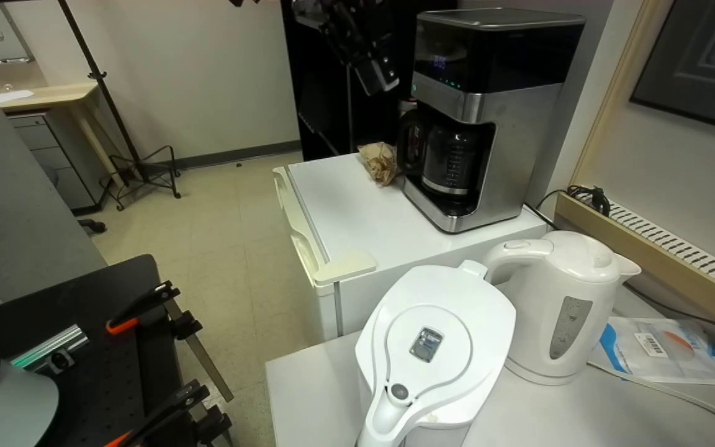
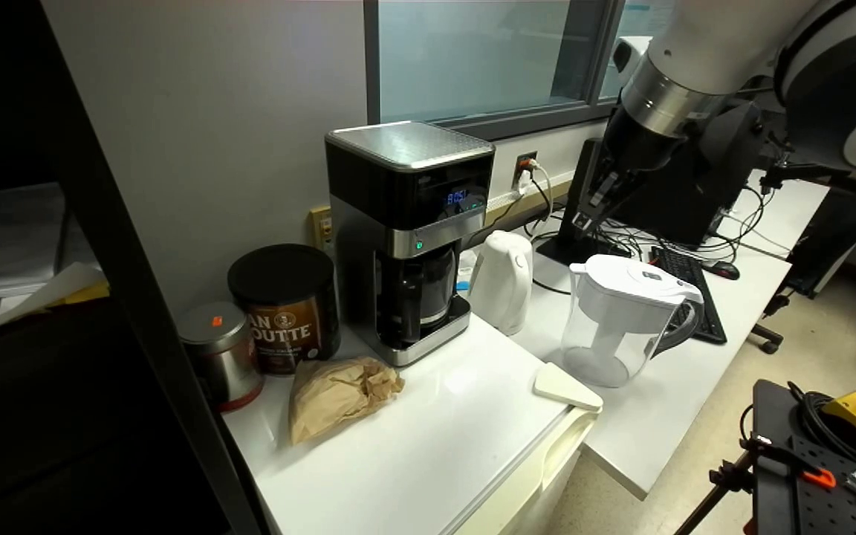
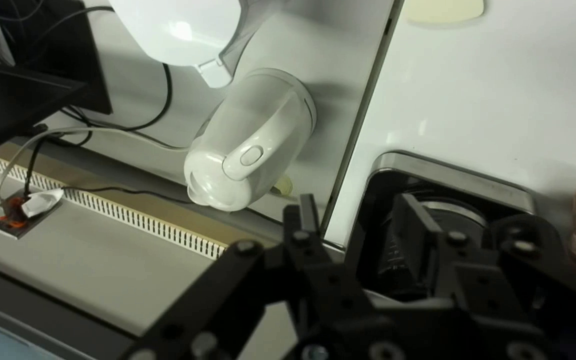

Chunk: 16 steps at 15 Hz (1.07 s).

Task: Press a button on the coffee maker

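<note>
In the wrist view the pincer (image 3: 360, 214) gapes, holding nothing; in an exterior view it hangs right of the mid-frame coffee maker (image 2: 406, 241). This looks like the approach; the next move needs lining up with a front button (image 2: 419, 244), then a push.

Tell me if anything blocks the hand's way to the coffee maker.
Nothing visible does: in both exterior views, open air shows between the open hand and the coffee maker. The white kettle, lower in an exterior view, looks off a direct path.
</note>
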Tool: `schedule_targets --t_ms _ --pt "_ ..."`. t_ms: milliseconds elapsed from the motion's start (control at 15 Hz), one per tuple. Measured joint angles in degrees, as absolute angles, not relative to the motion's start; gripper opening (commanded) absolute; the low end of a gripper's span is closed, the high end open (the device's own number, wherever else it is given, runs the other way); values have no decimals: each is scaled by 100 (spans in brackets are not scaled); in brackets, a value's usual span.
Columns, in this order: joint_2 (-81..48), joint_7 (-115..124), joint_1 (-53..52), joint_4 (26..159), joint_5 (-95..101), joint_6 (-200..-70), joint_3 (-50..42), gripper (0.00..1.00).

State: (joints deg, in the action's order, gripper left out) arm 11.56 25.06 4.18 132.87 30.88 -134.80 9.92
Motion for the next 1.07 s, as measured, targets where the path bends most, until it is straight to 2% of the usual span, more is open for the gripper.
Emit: schedule_targets --t_ms 133,1067 --pt "967 2698 389 13145 3420 -13570 1014 1" --pt "-386 3116 -43 12019 4203 -14168 694 3"
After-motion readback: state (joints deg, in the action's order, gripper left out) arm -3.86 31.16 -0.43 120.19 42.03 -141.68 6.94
